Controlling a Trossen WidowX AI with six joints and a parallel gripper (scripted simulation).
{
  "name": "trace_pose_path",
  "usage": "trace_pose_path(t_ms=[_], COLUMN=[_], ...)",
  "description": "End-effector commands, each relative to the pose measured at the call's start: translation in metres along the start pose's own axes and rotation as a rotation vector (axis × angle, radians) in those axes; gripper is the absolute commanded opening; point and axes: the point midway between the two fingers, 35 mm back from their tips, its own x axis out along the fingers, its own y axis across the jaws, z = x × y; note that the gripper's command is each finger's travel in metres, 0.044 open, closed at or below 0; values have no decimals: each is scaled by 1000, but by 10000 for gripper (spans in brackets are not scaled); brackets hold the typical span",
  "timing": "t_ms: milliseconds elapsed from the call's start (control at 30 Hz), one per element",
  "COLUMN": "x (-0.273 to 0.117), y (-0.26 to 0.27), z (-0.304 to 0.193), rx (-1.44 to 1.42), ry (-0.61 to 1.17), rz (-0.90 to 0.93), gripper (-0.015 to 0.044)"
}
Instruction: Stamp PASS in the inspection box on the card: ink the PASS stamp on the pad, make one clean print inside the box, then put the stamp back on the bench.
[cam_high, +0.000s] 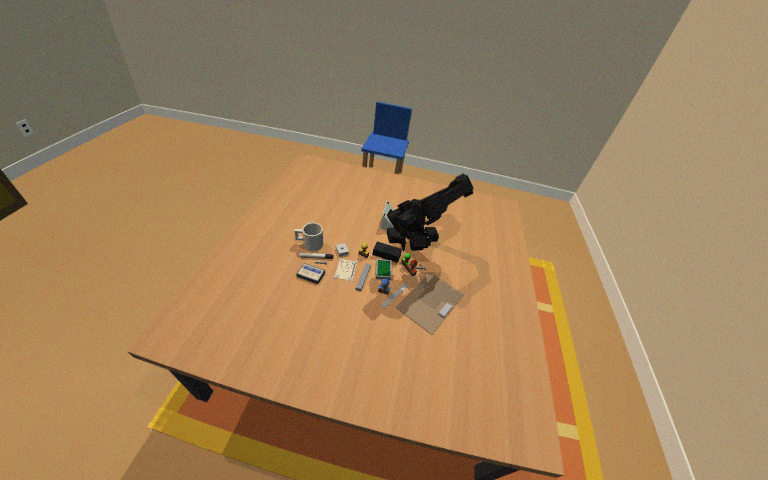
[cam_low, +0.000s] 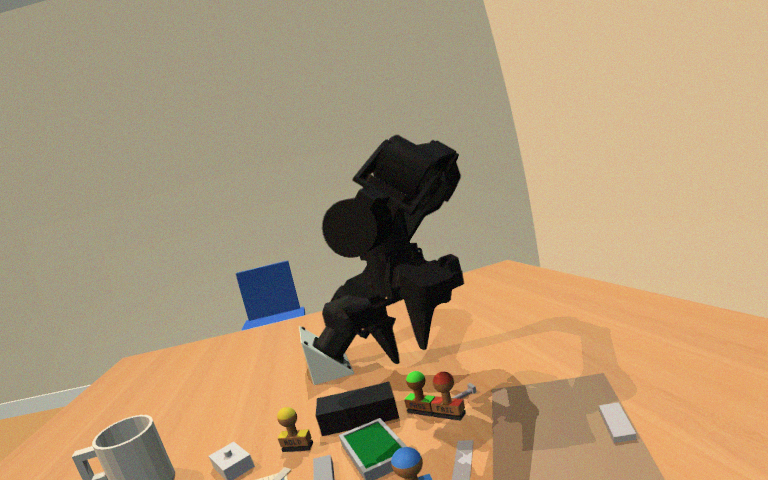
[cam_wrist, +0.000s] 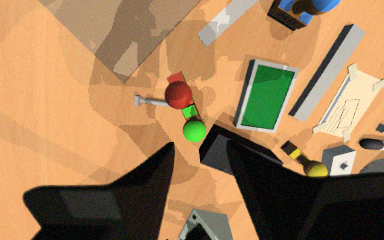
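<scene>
The PASS stamp, with its green knob (cam_high: 407, 258) (cam_low: 415, 379) (cam_wrist: 194, 131), stands upright on the bench against the FAIL stamp, which has a red knob (cam_high: 412, 263) (cam_low: 443, 381) (cam_wrist: 178, 95). My gripper (cam_low: 410, 355) (cam_wrist: 201, 143) is partly open and empty, pointing down above the bench, on the arm-base side of the PASS stamp. The green ink pad (cam_high: 383, 268) (cam_low: 372, 444) (cam_wrist: 268, 97) lies open in its pale tray. The cream card (cam_high: 345, 270) (cam_wrist: 357, 90) lies flat beyond a grey bar from the pad; it shows a drawn outline, and no print is discernible on it.
A black block (cam_high: 386, 251) (cam_low: 356, 410) stands between the pad and the arm base, close to the PASS stamp. A yellow-knobbed HOLD stamp (cam_low: 287, 417) (cam_wrist: 316, 170), a blue-knobbed stamp (cam_low: 406, 461), the grey bar (cam_wrist: 327, 72), a bolt (cam_wrist: 150, 101) and a mug (cam_high: 313, 236) are around.
</scene>
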Motion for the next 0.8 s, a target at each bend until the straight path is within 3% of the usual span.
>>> trace_pose_path(t_ms=[0,767], x=[5,42], y=[2,2], z=[0,0], rx=[-7,-7], ry=[-4,-4], rz=[1,-2], gripper=[210,210])
